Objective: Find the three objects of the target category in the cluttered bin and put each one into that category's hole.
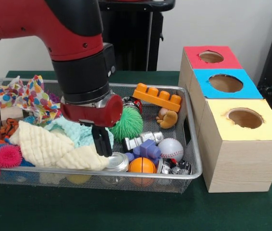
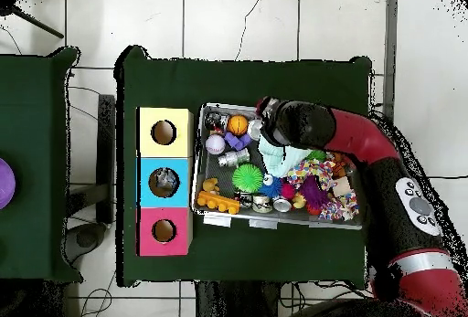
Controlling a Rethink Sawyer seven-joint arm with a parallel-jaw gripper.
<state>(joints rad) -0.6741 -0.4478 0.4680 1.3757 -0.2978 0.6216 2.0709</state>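
I hold the gripper (image 1: 102, 142) low in the wire bin (image 1: 193, 144), its tips at the cream cloth (image 1: 44, 147) near the front rim; it is clenched. The cloth covers toys, so targets may hide below it. The baseball (image 1: 170, 148) and the orange ball (image 1: 142, 165) lie just beside, the three-hole box (image 1: 237, 149) stands outside the bin.

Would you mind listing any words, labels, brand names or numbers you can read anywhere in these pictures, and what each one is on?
None can be read in either view.
The can beside the green spiky ball carries a dark label with light markings, too blurred to make out.
The baseball shows only red stitching.
The three boxes carry plain coloured tops, no writing.
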